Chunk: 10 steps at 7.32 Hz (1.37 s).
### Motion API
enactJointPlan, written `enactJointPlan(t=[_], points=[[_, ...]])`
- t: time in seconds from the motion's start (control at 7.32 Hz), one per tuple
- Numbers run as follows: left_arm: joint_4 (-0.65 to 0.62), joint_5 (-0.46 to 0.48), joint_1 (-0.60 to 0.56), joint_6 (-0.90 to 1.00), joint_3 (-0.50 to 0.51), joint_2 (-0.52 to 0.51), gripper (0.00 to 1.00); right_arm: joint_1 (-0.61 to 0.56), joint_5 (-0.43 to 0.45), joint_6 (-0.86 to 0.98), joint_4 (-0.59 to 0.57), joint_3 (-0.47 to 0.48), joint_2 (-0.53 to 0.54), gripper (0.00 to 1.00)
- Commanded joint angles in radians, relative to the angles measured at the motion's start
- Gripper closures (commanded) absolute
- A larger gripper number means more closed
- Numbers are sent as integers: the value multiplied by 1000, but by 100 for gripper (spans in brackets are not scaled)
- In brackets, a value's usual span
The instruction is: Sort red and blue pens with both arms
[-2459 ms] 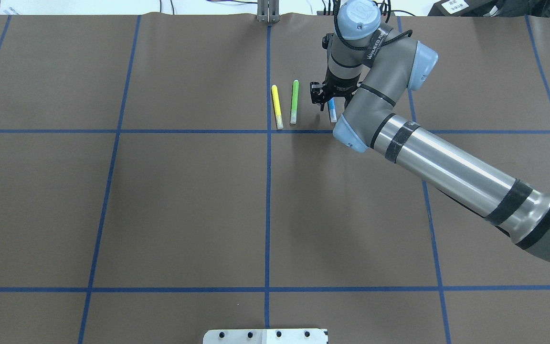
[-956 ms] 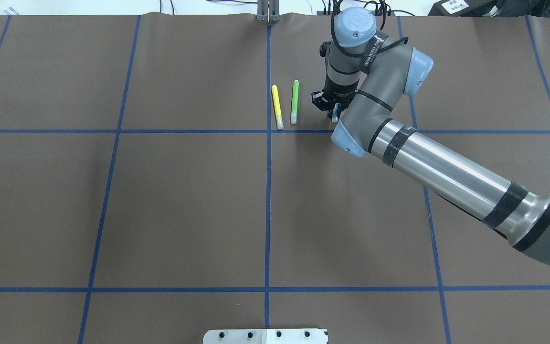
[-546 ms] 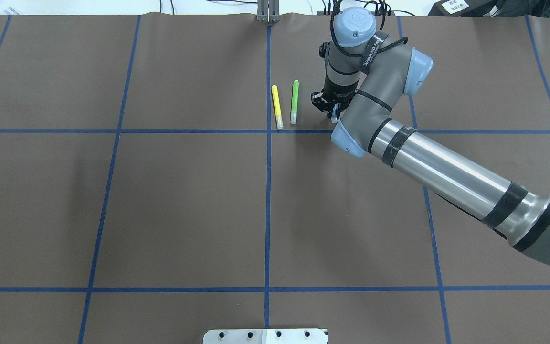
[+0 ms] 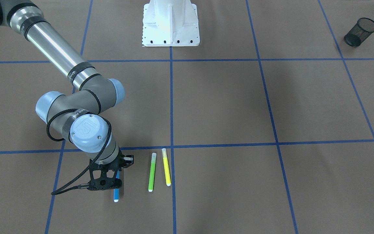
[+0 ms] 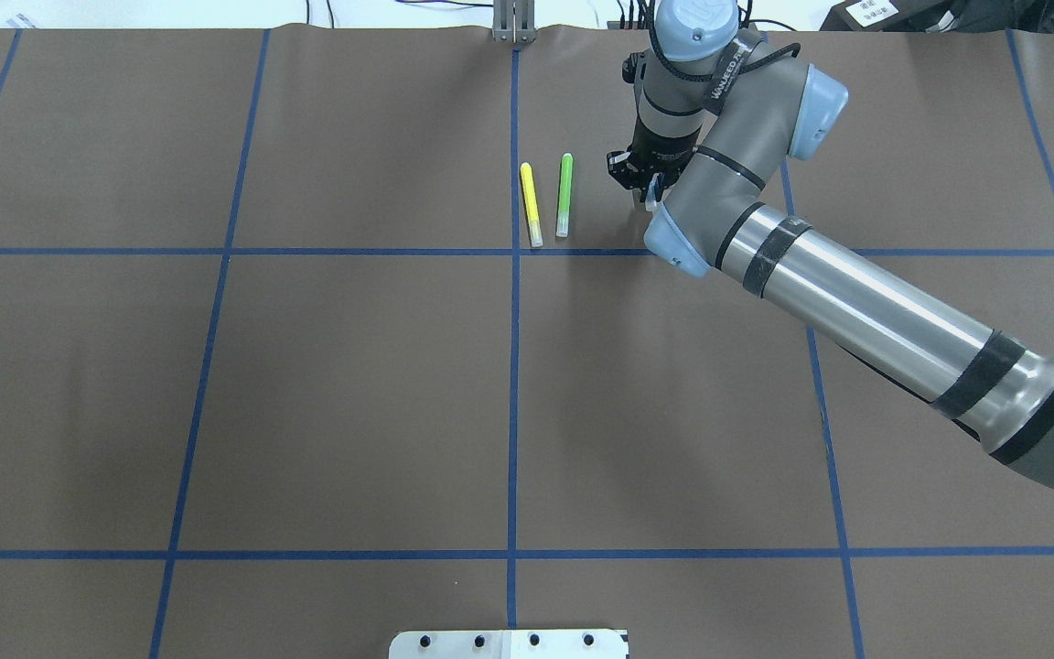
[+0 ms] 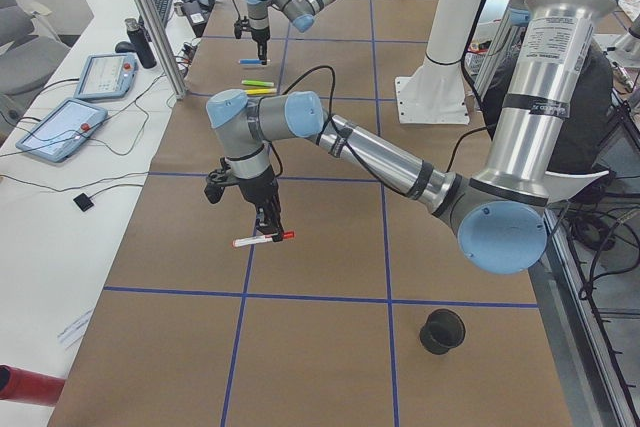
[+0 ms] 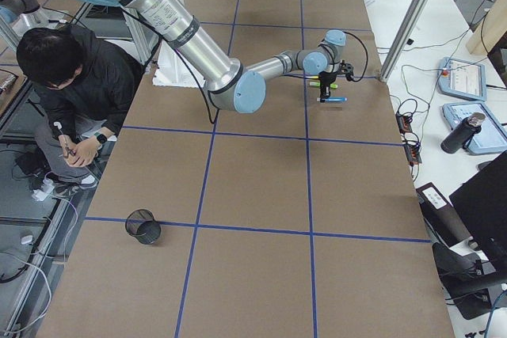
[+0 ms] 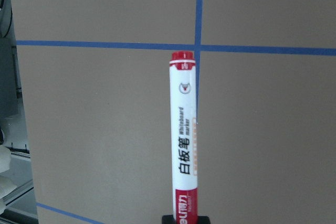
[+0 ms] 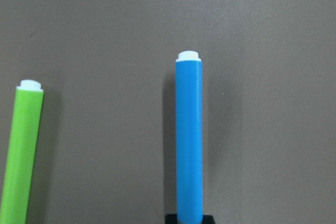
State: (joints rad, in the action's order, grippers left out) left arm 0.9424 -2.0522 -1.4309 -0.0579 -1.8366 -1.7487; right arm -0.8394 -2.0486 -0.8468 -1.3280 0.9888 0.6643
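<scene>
My right gripper [image 5: 650, 190] is shut on the blue pen [image 4: 116, 193], which runs lengthwise in the right wrist view [image 9: 189, 140] with its white tip far from the fingers. It hangs just over the brown table cover beside the green marker [image 5: 564, 194] and the yellow marker [image 5: 532, 204]. My left gripper [image 6: 270, 234] is out of the overhead and front-facing views. In the left wrist view it [image 8: 186, 219] is shut on the red pen [image 8: 184, 145] at its red cap end. The white barrel juts out level above the table.
Black mesh cups stand on the table: one [image 4: 360, 32] at the left arm's side, another [image 7: 142, 227] at the right arm's side. The white robot base [image 4: 170, 22] sits mid-table. A person [image 7: 71, 77] crouches beside it. Blue tape lines grid the cover.
My right gripper closed on the blue pen where it lay, then drew back toward the far edge with the pen, which has left its spot beside the green marker.
</scene>
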Motion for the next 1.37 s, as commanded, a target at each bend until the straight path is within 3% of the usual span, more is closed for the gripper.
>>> enactJointPlan(t=[0.0, 0.27, 0.55, 0.96, 1.23], points=[[1, 3, -63, 47, -22, 90, 100, -49, -1, 9, -11, 5, 1, 100], [-7, -3, -91, 72, -79, 181, 100, -89, -4, 207, -89, 10, 3, 100], [-121, -22, -135, 70, -75, 228, 100, -138, -7, 283, -179, 59, 32, 100], [-195, -280, -175, 70, -81, 406, 100, -202, -10, 478, -322, 142, 77, 100], [-340, -333, -233, 70, -72, 437, 100, -239, -13, 549, -323, 189, 124, 100]])
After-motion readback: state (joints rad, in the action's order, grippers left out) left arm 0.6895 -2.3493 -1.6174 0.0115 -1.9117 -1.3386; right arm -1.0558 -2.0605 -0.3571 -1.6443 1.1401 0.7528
